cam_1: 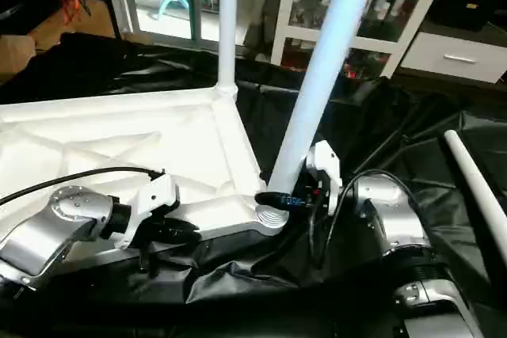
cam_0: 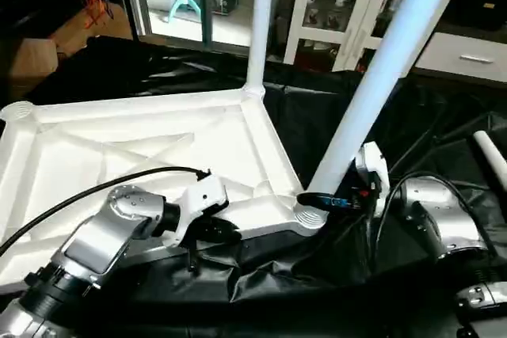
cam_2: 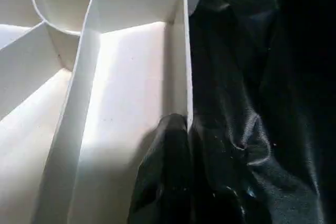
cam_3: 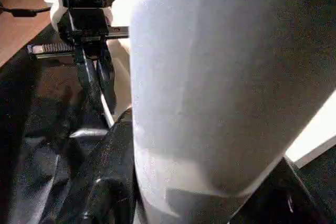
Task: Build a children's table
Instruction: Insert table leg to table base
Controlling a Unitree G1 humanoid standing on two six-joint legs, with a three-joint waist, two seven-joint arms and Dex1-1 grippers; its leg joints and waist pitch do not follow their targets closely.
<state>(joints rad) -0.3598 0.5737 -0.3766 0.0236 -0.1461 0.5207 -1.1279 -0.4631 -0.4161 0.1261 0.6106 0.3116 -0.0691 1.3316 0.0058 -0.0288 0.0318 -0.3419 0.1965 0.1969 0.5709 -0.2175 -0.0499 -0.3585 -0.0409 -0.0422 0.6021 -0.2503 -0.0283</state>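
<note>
The white tabletop lies upside down on a black sheet, its X-ribs facing up. One white leg stands upright in the far right corner socket. A second leg leans just over the near right corner socket. My right gripper is shut on this leg just above the socket, and the leg sits between its fingers. My left gripper is shut on the tabletop's near rim, left of that socket. The rim runs beside one finger. A third leg lies loose at the right.
The crumpled black sheet covers the floor around the tabletop. A white glass-door cabinet stands behind, and a cardboard box sits at the far left. A black cable arcs over my left forearm.
</note>
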